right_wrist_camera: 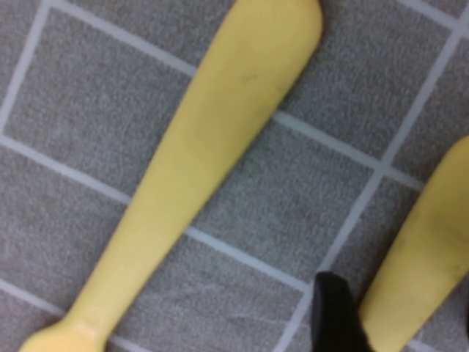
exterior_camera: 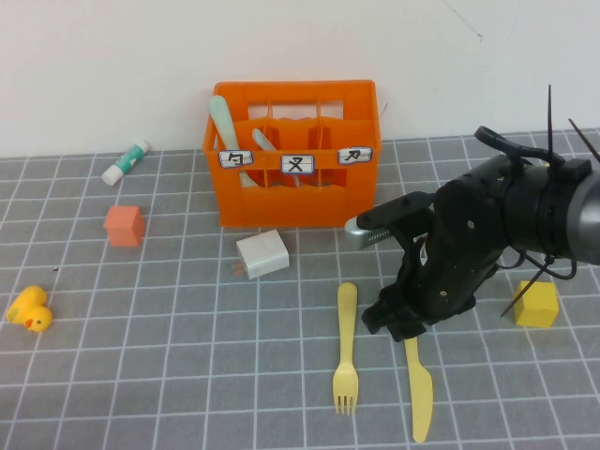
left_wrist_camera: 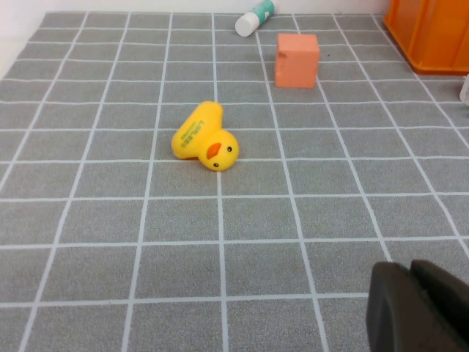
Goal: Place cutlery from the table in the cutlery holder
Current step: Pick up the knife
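Note:
The orange cutlery holder (exterior_camera: 281,202) stands at the back of the table (exterior_camera: 187,375). A mint-green spoon (exterior_camera: 222,117) and a grey fork (exterior_camera: 264,142) lean in its left compartments. A yellow fork (exterior_camera: 346,347) and a yellow knife (exterior_camera: 419,394) lie side by side in front. My right gripper (exterior_camera: 403,328) is lowered over the knife's handle end. In the right wrist view the right gripper (right_wrist_camera: 399,323) is open, with one black finger (right_wrist_camera: 333,315) beside the knife handle (right_wrist_camera: 421,249) and the fork handle (right_wrist_camera: 220,147) further off. My left gripper (left_wrist_camera: 414,293) is shut and holds nothing, high over the table.
On the left lie a white-and-green tube (exterior_camera: 126,161), an orange-pink cube (exterior_camera: 124,226) and a yellow duck (exterior_camera: 28,309). A white block (exterior_camera: 262,253) sits just in front of the holder. A yellow cube (exterior_camera: 536,303) rests right of my right arm.

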Robot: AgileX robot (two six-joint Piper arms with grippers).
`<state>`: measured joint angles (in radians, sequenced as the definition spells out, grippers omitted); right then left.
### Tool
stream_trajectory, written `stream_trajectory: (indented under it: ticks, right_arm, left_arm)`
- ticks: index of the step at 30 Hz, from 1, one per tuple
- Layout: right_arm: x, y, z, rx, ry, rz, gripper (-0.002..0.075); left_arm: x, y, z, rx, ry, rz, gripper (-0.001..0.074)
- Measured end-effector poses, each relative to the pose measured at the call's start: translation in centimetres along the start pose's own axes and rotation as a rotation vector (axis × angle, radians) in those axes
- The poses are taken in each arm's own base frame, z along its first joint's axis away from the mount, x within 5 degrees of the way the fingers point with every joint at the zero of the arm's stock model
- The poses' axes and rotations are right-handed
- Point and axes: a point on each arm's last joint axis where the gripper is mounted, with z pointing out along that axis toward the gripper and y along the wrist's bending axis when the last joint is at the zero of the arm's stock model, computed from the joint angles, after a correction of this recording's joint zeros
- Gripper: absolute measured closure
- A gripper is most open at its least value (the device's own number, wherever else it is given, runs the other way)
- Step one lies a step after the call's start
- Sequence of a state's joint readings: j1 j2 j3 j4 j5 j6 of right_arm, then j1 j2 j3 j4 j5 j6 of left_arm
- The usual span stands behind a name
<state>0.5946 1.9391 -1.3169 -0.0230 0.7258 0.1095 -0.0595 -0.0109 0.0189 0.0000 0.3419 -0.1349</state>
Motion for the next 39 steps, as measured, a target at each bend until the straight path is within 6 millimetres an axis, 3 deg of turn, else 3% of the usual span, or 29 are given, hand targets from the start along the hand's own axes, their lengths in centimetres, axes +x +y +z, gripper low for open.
stream_trajectory:
  ticks: [9, 29, 35, 39]
  right_arm:
    - [-0.01, 0.02, 0.02, -0.003, -0.001, 0.001, 0.0439]
    - [0.39, -0.02, -0.03, -0.001, 0.047, -0.131, 0.0452]
    - [0.52, 0.01, -0.05, -0.005, 0.062, -0.164, 0.0560]
    - [0.52, 0.01, -0.09, -0.006, 0.065, -0.172, 0.0568]
  left_arm:
    - [0.00, 0.00, 0.00, 0.000, 0.000, 0.000, 0.0736]
    - [0.00, 0.00, 0.00, 0.000, 0.000, 0.000, 0.0736]
    - [0.00, 0.00, 0.00, 0.000, 0.000, 0.000, 0.0736]
    - [0.00, 0.00, 0.00, 0.000, 0.000, 0.000, 0.0736]
